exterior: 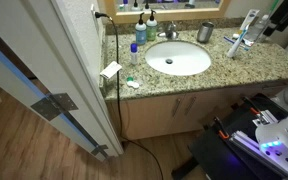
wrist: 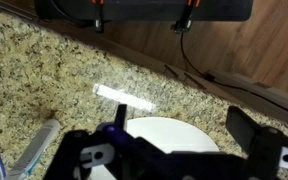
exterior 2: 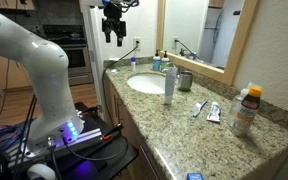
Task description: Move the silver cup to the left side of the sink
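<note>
The silver cup (exterior: 205,32) (exterior 2: 185,80) stands upright on the granite counter behind the white sink (exterior: 177,58) (exterior 2: 147,84), near the mirror. My gripper (exterior 2: 112,33) hangs high in the air above the sink, well away from the cup, open and empty. In the wrist view the gripper (wrist: 180,125) has its two fingers spread wide over the sink basin (wrist: 169,140). The cup does not show in the wrist view.
A faucet (exterior: 170,31) and a blue bottle (exterior: 141,32) (exterior 2: 156,62) stand behind the sink. A tall white bottle (exterior 2: 169,84), a toothpaste tube (exterior 2: 214,112), a toothbrush (exterior 2: 198,108) and an orange-capped bottle (exterior 2: 246,108) share the counter. A card (exterior: 111,70) lies at the counter's end.
</note>
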Available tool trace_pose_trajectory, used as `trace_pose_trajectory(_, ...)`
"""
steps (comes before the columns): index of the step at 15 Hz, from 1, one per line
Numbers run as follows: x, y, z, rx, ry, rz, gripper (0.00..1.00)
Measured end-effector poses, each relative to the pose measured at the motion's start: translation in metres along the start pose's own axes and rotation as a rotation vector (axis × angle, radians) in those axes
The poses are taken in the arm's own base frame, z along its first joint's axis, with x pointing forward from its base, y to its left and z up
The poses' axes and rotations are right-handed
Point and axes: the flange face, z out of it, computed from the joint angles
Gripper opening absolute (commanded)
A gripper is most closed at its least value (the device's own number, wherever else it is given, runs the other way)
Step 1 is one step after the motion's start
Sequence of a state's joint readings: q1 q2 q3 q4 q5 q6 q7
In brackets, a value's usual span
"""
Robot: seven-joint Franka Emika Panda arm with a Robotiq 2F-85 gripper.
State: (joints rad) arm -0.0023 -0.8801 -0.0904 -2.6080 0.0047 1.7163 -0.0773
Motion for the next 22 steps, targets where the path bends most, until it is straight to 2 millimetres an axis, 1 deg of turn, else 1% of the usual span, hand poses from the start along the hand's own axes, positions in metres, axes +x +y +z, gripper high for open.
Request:
trace_pose_trajectory(9, 0.001, -0.001, -0.002, -0.008, 0.014, -0.005, 1.0)
trace_pose_trajectory(11, 0.012, 0.001, -0.009, -0.029, 0.094, 0.023, 1.0)
trace_pose_trajectory(12, 0.024, 0.006, -0.015, -0.033, 0.153, 0.066, 1.0)
trace_pose_trajectory(13, 0.035, 0.021, -0.022, -0.038, 0.202, 0.112, 1.0)
trace_pose_trajectory(14, 0.045, 0.043, -0.031, -0.039, 0.243, 0.163, 1.0)
trace_pose_trajectory(17, 0.064, 0.114, -0.062, -0.025, 0.343, 0.333, 1.0)
trace_pose_trajectory(18, 0.069, 0.131, -0.07, -0.025, 0.355, 0.369, 1.0)
trace_pose_trajectory(19, 0.074, 0.142, -0.075, -0.026, 0.359, 0.389, 1.0)
trace_pose_trajectory(20, 0.078, 0.146, -0.077, -0.028, 0.357, 0.398, 1.0)
trace_pose_trajectory(22, 0.082, 0.145, -0.076, -0.031, 0.353, 0.402, 1.0)
